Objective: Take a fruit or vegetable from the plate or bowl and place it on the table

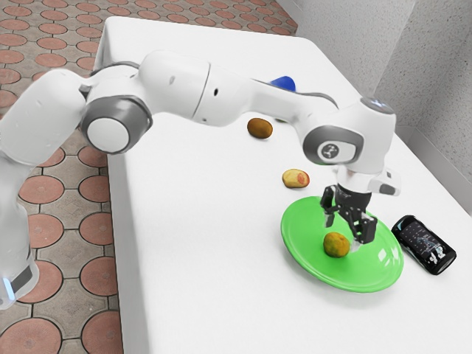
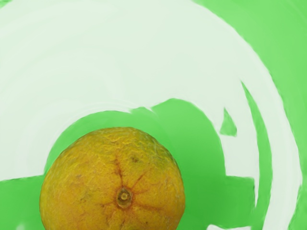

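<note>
Hand (image 1: 343, 231) observed spread, above the orange (image 1: 336, 245), which rests within the rim of the green plate (image 1: 306, 225). Phone (image 1: 425, 244) lies just beside that rim.

White rounded arm (image 1: 173, 85), grey joint rings (image 1: 119, 107), black pincer (image 1: 344, 234)

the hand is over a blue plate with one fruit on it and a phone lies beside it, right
Not quite: the plate is green, not blue, as the exterior view shows. The hand is over it, one fruit is on it, and the phone lies beside it.
</note>
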